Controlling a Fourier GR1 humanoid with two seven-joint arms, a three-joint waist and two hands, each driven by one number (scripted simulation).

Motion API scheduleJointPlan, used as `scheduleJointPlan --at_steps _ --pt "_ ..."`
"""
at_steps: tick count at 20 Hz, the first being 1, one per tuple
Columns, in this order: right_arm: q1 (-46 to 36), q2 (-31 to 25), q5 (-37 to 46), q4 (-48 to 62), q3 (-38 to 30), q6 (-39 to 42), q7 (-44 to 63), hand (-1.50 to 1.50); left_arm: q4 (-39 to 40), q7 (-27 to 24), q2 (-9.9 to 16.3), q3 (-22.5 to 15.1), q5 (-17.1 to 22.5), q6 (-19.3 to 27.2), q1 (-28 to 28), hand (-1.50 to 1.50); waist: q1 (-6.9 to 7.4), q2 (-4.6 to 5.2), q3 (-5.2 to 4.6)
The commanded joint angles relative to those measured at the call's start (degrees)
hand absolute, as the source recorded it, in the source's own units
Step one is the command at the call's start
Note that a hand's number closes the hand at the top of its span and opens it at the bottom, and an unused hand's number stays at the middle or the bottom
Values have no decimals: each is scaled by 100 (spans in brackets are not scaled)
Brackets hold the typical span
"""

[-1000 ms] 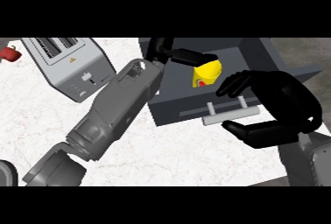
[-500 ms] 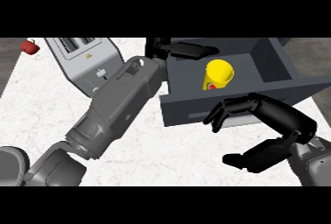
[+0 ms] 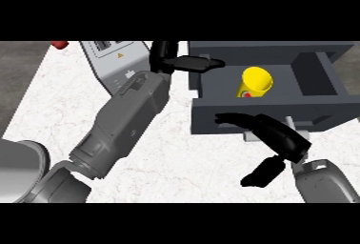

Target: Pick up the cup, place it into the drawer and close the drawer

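since half a second back my view has swung so the drawer sits further right, and my right hand has shifted left along the drawer front; the cup is unchanged inside.

left to right: a small red object [image 3: 60, 44] pokes in at the top left edge of the white marbled counter [image 3: 56, 105]. just right of it stands a grey toaster [image 3: 112, 59], partly hidden by my left forearm [image 3: 123, 126], which runs up from the lower left. my left hand [image 3: 172, 61] is at the drawer's left wall, fingers fairly straight and apart, one finger [image 3: 200, 63] lying across the rim toward the inside, holding nothing.

the open grey drawer [image 3: 211, 116] takes up the upper right. the yellow cup [image 3: 255, 82] is in its left part, tilted, with a red mark near its base; no hand touches it.

my right hand [image 3: 277, 138] is at the drawer front, fingers curved and spread over the panel near the pale handle [image 3: 299, 127], thumb [image 3: 262, 172] hanging apart below. i cannot tell whether the fingers actually touch the panel.
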Motion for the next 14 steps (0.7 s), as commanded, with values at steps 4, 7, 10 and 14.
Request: scheduleJointPlan --at_steps 4,7,10,14 --pt "-769 241 1185 2560 371 -593 -1068 -150 -350 -281 8 17 -43 -234 555 -150 393 2 5" --pt "-1127 556 1434 3594 322 -1027 -1236 150 -718 38 244 9 4 -271 765 -150 600 -35 9" --pt "-1660 567 1454 4588 -22 -1301 -1703 150 -953 47 391 55 63 -471 947 -150 694 12 14" --pt "-2146 449 1207 5261 -580 -1615 -2459 150 -1248 136 724 14 78 -828 1360 -150 836 32 22"
